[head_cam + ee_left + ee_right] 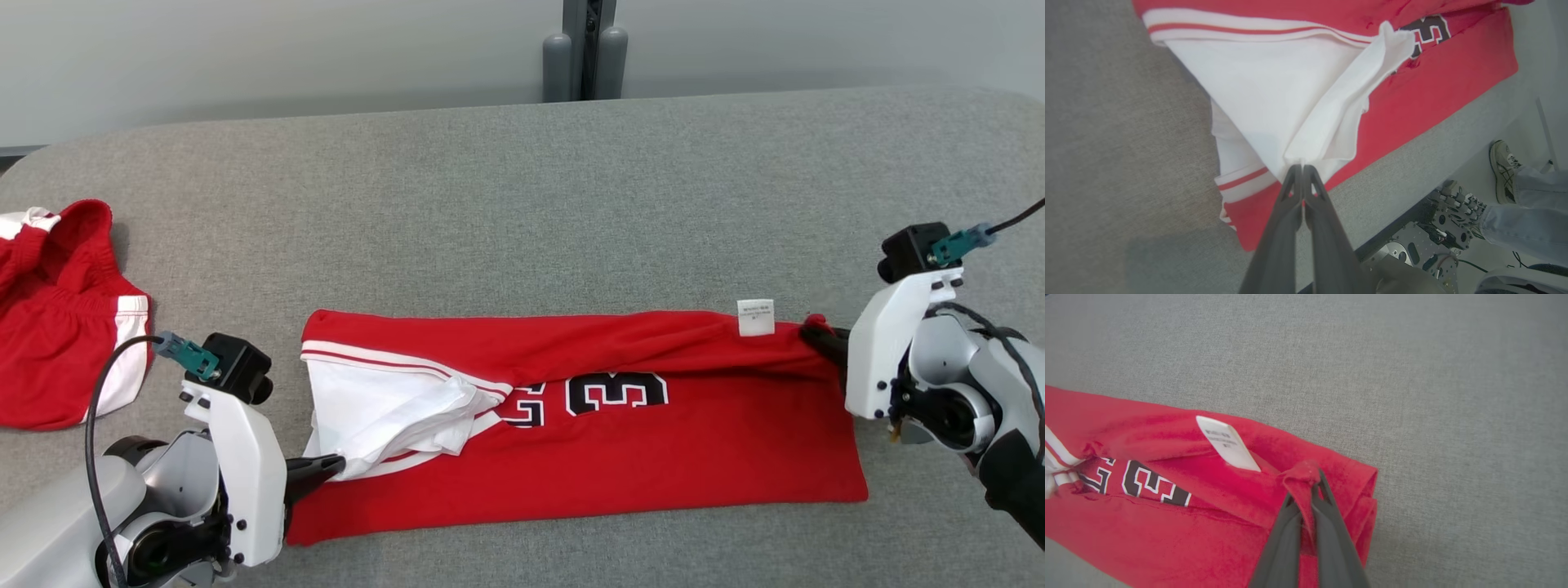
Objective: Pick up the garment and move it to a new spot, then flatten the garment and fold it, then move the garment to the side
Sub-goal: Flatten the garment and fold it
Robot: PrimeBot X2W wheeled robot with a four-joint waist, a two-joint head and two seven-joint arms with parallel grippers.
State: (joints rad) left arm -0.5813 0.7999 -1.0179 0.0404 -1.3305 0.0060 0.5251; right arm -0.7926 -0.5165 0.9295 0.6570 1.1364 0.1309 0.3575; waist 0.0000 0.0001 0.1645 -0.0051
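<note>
Red jersey (620,457) mid-frame on grey desk (522,204), folded lengthwise into long band. Left end effector (333,466) clenched on white panel (1274,94), lower left. Right end effector (814,331) clenched on bunched red corner at right, near care label (755,317). The 2 opposite grips likely tension band flat for next fold. Red shorts (57,343) far left, well apart, crowding set-aside room. Person's shoe (1504,167) on floor beyond desk edge.

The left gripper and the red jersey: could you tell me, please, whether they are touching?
Touching: the left wrist view shows the left gripper shut on the jersey's white fabric.
</note>
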